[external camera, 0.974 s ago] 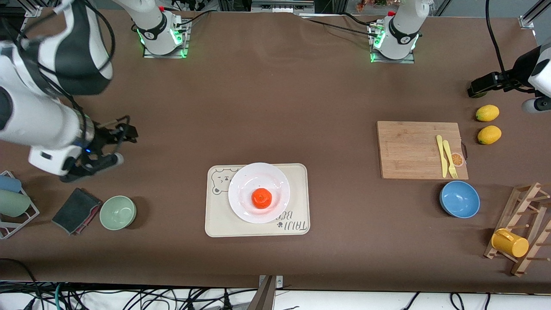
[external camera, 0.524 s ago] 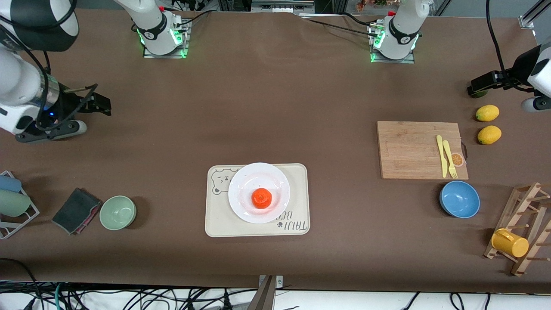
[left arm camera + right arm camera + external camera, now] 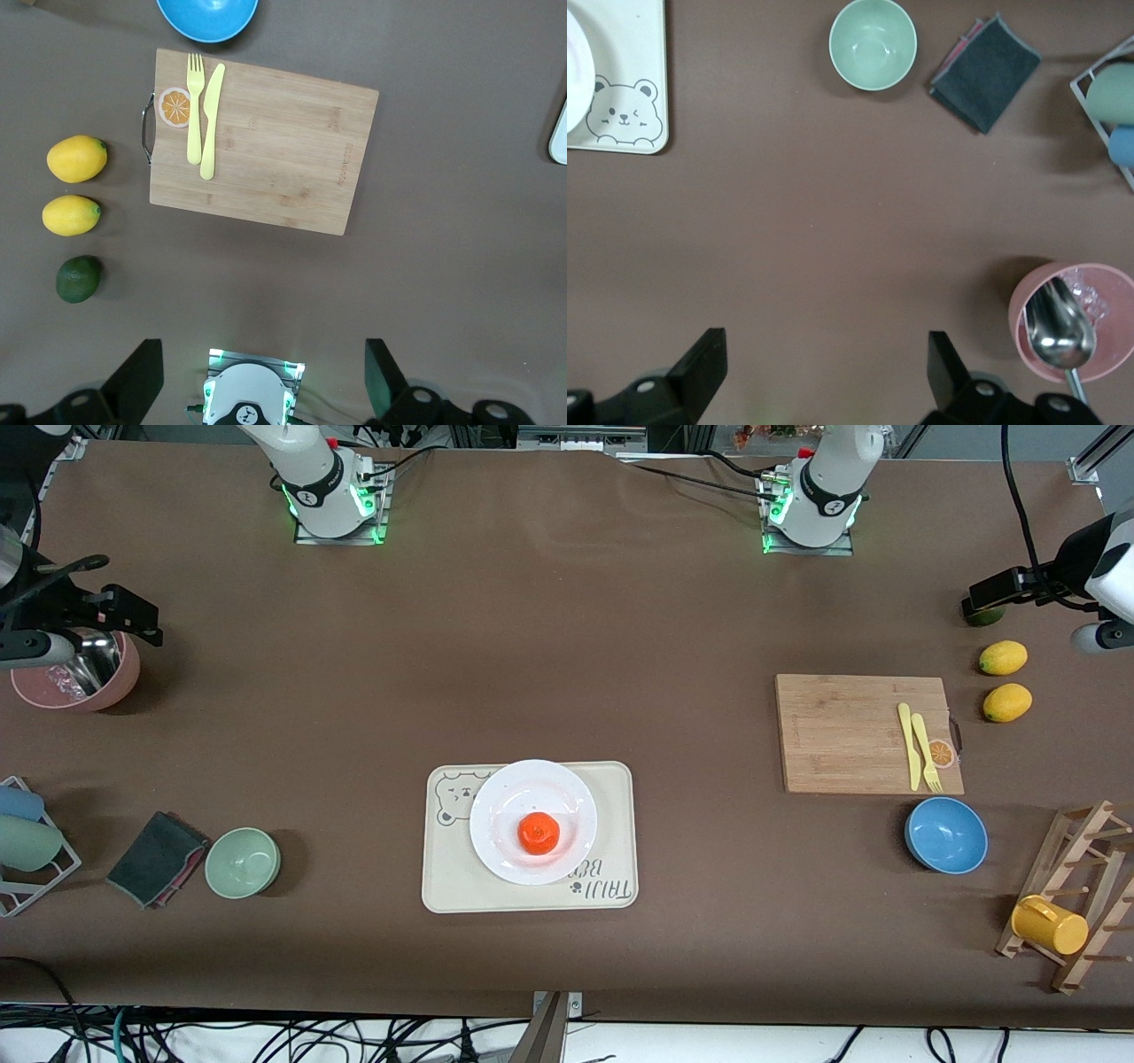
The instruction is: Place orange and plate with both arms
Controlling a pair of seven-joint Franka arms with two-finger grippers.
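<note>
The orange [image 3: 538, 833] sits on the white plate [image 3: 500, 802], which rests on the cream bear tray [image 3: 611, 886] at the table's middle, near the front camera. My right gripper [image 3: 133, 613] is open and empty, up over the table at the right arm's end, beside a pink bowl; its wrist view [image 3: 824, 359] shows bare table between the fingers and only the plate's edge [image 3: 572, 71]. My left gripper [image 3: 983, 595] is open and empty, up over a dark green fruit at the left arm's end; its wrist view [image 3: 261, 390] looks down on its own arm's base.
A pink bowl [image 3: 106, 682] holds a spoon [image 3: 1059, 332]. A green bowl [image 3: 242, 862], dark cloth [image 3: 155, 857] and cup rack [image 3: 27, 841] lie at the right arm's end. A cutting board [image 3: 850, 731] with cutlery, two lemons [image 3: 1003, 657], a blue bowl [image 3: 945, 834] and a mug rack [image 3: 1076, 903] lie at the left arm's end.
My right arm has drawn back toward its end of the table and away from the front camera, uncovering the pink bowl. The left arm, orange and plate have not moved.
</note>
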